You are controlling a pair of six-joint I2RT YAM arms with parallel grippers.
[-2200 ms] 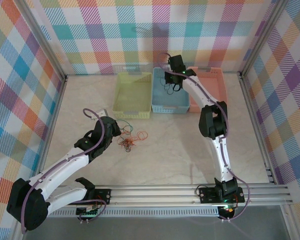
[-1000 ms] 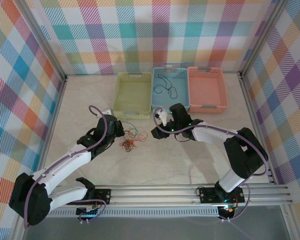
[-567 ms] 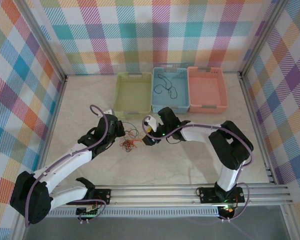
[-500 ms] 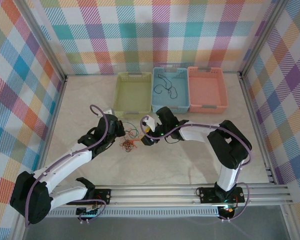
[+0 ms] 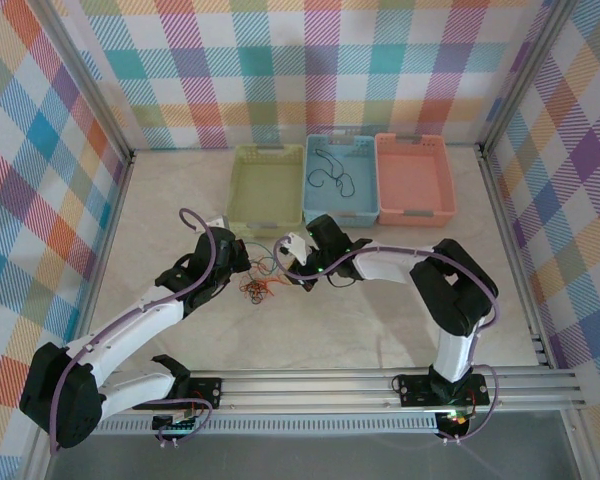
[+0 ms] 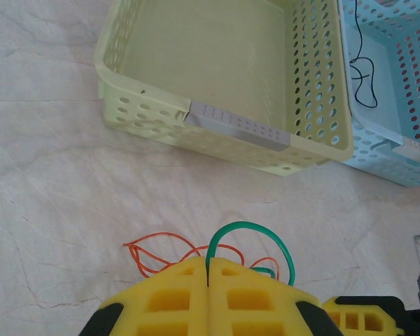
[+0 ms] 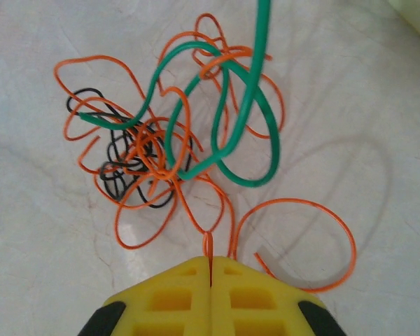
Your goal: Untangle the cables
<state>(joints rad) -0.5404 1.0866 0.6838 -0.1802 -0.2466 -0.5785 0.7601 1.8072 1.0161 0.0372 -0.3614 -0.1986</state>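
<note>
Two grips now on cables (image 5: pixel 260 288) heap, mid worktop (image 5: pixel 380 325), just near of yellow basket (image 6: pixel 231 129): right jaws, apart moments ago, now clamped on orange strand (image 7: pixel 208 243) — left jaws stay clamped on green cable (image 6: pixel 248 225). Ready for pulling apart, I judge.

The left arm (image 5: pixel 130 325) and right arm (image 5: pixel 400 262) are showing white link shells joined by bulky black joint housings. A thin purple cable (image 5: pixel 188 216) is running along each arm, looping free just behind the tool. The left gripper (image 6: pixel 207 264) and right gripper (image 7: pixel 210 262) are showing yellow moulded fingers (image 6: pixel 171 297) with square recesses, and black plastic is flanking them behind the tips.
</note>
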